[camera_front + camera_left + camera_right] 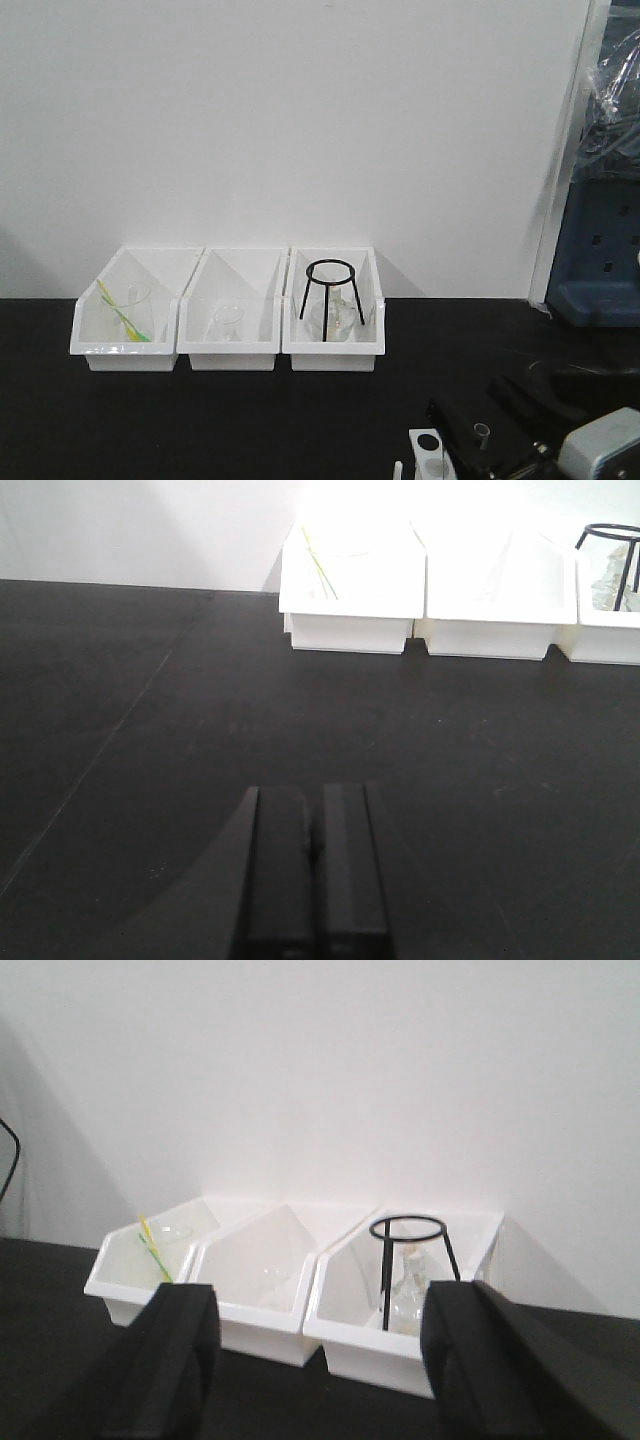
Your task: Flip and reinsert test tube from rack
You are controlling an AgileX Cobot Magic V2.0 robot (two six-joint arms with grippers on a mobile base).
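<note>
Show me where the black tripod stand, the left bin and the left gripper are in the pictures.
tripod stand (330,268): front view, on its top ring.
left bin (128,350): front view, on its front wall.
left gripper (314,852): left wrist view, at the seam between its closed fingers.

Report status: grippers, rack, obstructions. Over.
Left gripper shut, empty. Right gripper open, empty. Rack at front view's bottom edge, untouched; tube not clearly visible. No obstruction seen.

The rack (432,455) is cut off by the front view's bottom edge, only a white corner showing. A small clear tube (481,433) beside it is too small to identify. Glassware (228,322) in the middle bin (232,348) blurs into white.
</note>
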